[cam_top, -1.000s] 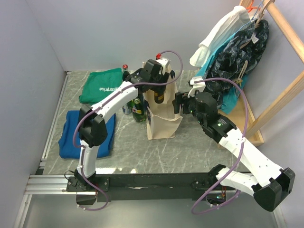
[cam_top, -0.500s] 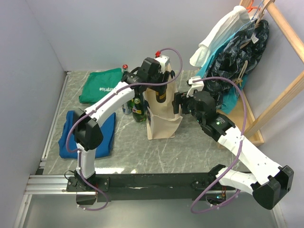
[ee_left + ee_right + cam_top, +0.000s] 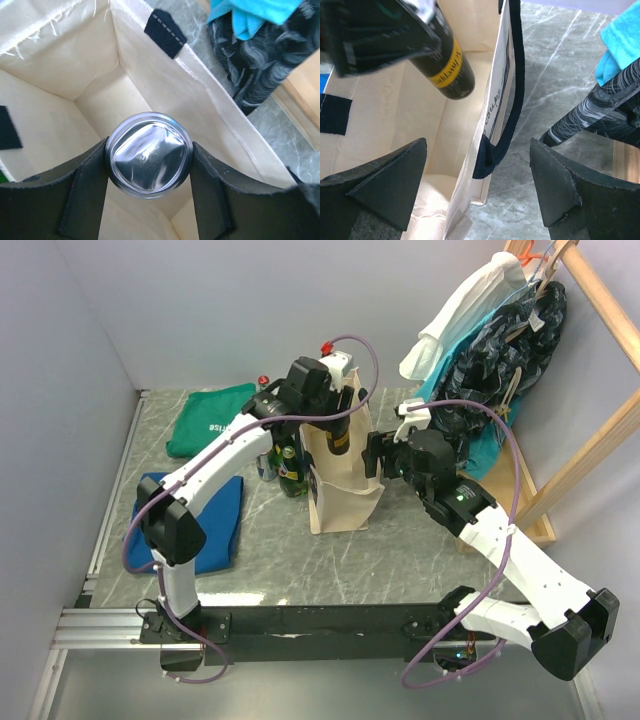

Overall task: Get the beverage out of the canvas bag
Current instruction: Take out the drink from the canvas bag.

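Standing upright, your bag (image 3: pixel 340 502) had its right wall between the wide-open fingers of the right gripper (image 3: pixel 477 167), unpinched. Your left gripper (image 3: pixel 149 156) was clamped on the bottle (image 3: pixel 451 70), which hung in the bag's mouth. Risk: the bottle catching the rim could tip the unheld bag, or slip from the grip.
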You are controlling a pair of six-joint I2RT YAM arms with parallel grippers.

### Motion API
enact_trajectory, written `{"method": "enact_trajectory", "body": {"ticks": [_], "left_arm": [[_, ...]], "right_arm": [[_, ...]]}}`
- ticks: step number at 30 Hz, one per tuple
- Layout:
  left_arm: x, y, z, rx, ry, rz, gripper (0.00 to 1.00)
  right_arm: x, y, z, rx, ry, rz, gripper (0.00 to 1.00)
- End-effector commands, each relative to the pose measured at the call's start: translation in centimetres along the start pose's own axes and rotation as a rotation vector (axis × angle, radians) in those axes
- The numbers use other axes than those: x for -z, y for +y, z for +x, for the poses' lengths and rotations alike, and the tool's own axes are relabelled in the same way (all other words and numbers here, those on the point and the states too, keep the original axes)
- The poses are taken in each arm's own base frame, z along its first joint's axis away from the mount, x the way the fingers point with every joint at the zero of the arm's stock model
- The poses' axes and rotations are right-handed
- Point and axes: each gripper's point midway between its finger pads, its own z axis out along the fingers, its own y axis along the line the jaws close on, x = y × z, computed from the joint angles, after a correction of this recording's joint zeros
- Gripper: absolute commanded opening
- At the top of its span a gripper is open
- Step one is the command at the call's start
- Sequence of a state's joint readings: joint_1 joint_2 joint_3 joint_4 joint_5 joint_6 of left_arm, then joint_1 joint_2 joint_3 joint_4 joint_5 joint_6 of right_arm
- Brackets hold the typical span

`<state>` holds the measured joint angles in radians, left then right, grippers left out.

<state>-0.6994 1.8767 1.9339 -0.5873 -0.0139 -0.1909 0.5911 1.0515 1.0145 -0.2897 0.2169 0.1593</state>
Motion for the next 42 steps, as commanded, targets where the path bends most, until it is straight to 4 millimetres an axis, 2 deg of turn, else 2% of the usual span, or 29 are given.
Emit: {"method": "enact_trajectory", "body": {"ticks": [1, 17, 32, 42], "left_arm": [[5.5, -1.9, -6.6, -0.019, -0.218, 0.072, 0.01], [10.4, -2.0, -8.9, -0.010, -0.327, 0.080, 0.01], [17.3, -2.4, -11.1, -0.013, -0.451, 0.100, 0.01], [19.0, -1.1, -10.9, -0.010, -0.454, 0.038, 0.01]], "right_arm": [[0.4, 0.2, -2.1, -0.022, -0.042, 0.004, 0.89], [0.3, -0.2, -1.3, -0.032, -0.028, 0.024, 0.89], [0.0, 0.0, -0.9, -0.038, -0.006, 0.019, 0.88], [0.3, -0.2, -1.0, -0.036, -0.011, 0.028, 0.88]]}}
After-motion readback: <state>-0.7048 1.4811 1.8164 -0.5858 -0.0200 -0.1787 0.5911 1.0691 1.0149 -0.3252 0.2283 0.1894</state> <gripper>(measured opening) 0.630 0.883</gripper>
